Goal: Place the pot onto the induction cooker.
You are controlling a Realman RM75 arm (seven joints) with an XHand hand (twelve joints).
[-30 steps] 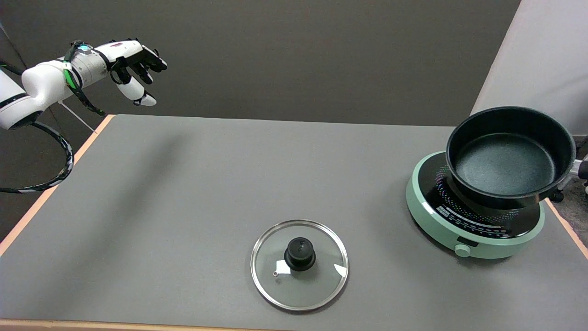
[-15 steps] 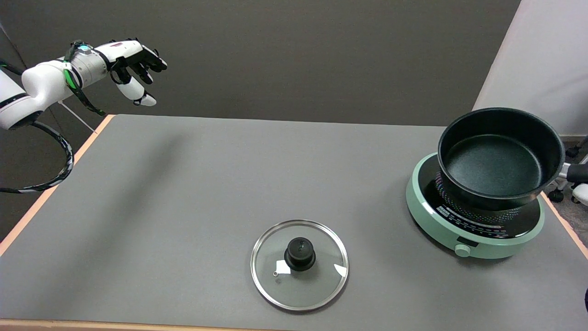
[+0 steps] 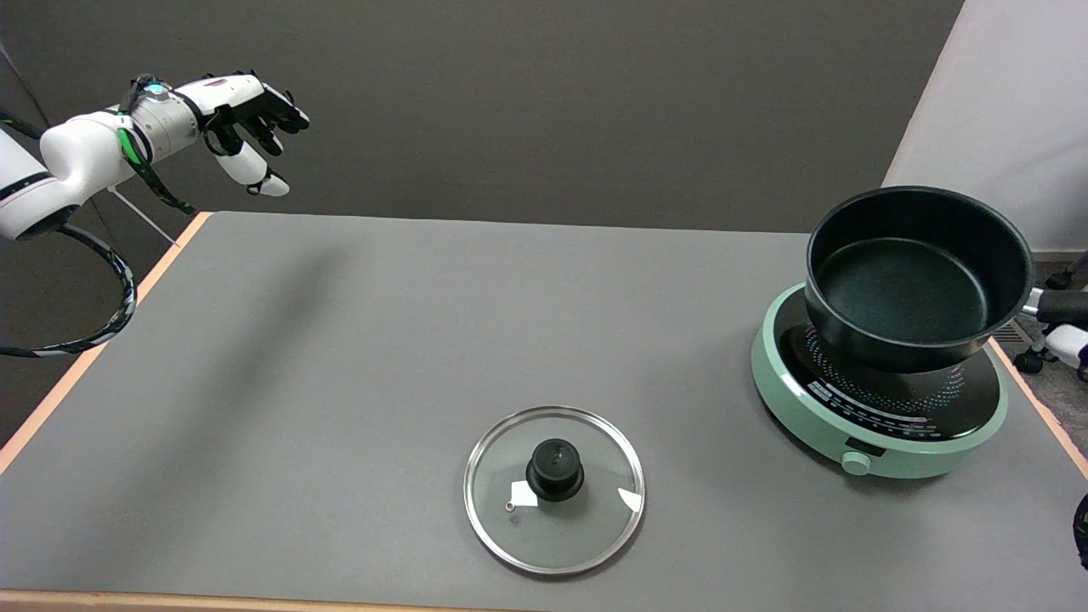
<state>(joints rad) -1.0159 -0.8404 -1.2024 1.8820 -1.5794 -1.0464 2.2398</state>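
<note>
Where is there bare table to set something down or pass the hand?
The table is bare across its left half and the middle, from the far edge down to the glass lid. A narrower strip runs between lid and cooker. It is crowded at right: the pot sits over the cooker.

Pot point(image 3: 914, 285) handle cut off by the right picture edge, right robot hand point(image 3: 1073, 342) beside that handle mostly out of frame, grasp not discernible, induction cooker point(image 3: 816, 416) far surface hidden behind the pot, desk point(image 3: 340, 340) near edge cropped.
</note>
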